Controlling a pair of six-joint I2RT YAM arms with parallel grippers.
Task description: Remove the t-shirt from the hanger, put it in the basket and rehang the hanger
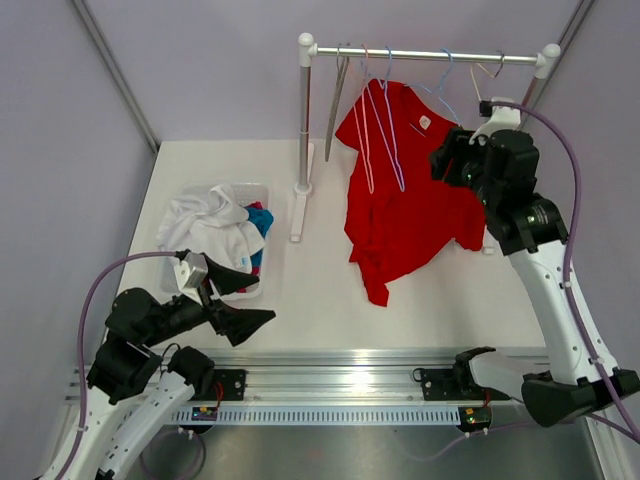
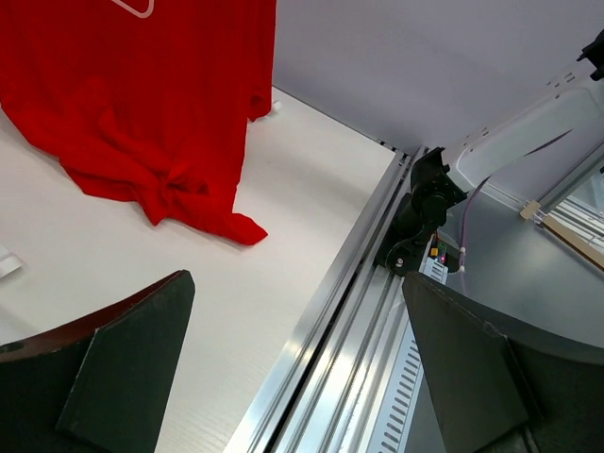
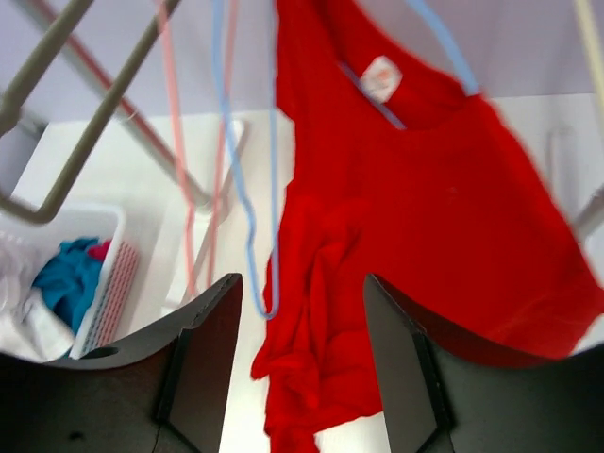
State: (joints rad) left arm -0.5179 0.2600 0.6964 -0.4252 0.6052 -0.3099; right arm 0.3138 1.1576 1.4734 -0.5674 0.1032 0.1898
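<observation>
I see one red t-shirt hanging on one pale blue hanger from the single rail, and both arms empty: right gripper partly open just beside it, left gripper wide open, well apart.

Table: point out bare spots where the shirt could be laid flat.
Barest: the table between basket, rack foot, t-shirt hem and near rail. Crowded: under the hangers, where the right gripper hovers open.
</observation>
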